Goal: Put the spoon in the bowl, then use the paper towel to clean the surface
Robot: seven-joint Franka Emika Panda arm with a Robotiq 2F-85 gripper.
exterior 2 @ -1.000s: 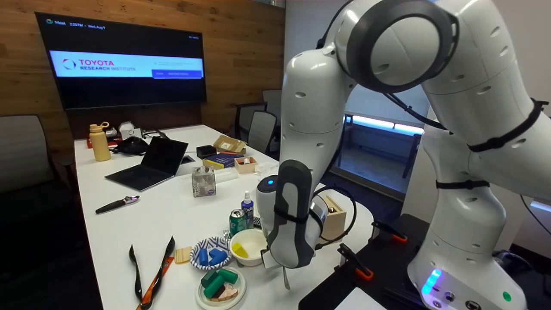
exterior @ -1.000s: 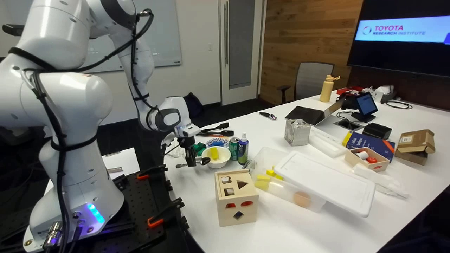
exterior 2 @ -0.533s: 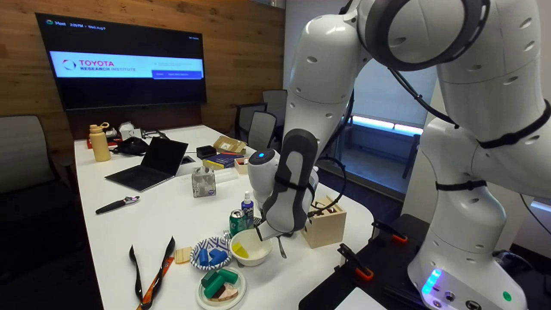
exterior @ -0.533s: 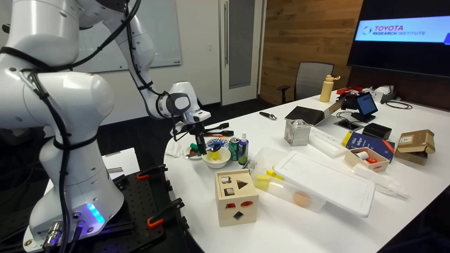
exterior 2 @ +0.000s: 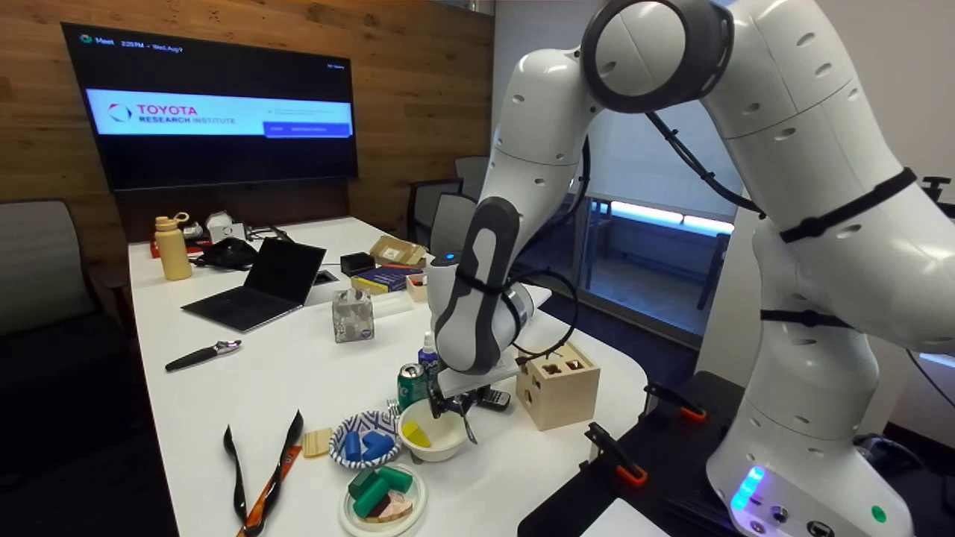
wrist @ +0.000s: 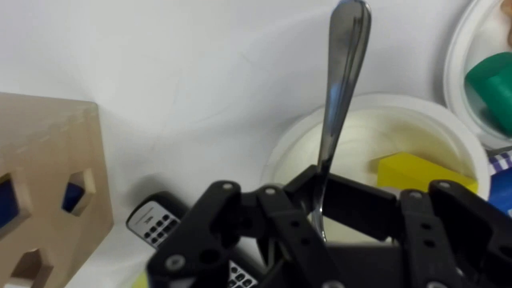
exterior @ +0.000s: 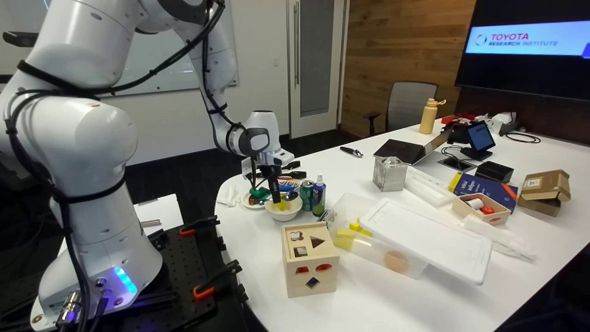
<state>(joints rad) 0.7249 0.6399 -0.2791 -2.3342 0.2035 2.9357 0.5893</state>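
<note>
Black gripper [wrist: 321, 187], pinching the spoon [wrist: 345, 72], has moved from beside the bowl [exterior: 284, 215] to above it.

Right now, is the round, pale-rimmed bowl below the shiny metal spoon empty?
No, the wrist view shows an angular yellow block lying inside the bowl.

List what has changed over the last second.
The black two-fingered hand, gripping the shiny metal spoon throughout, has risen from beside the round pale-rimmed bowl to over it. Nothing was let go. The yellow block in the bowl, the green metal can and the light wooden shape-sorter cube stayed put.
</note>
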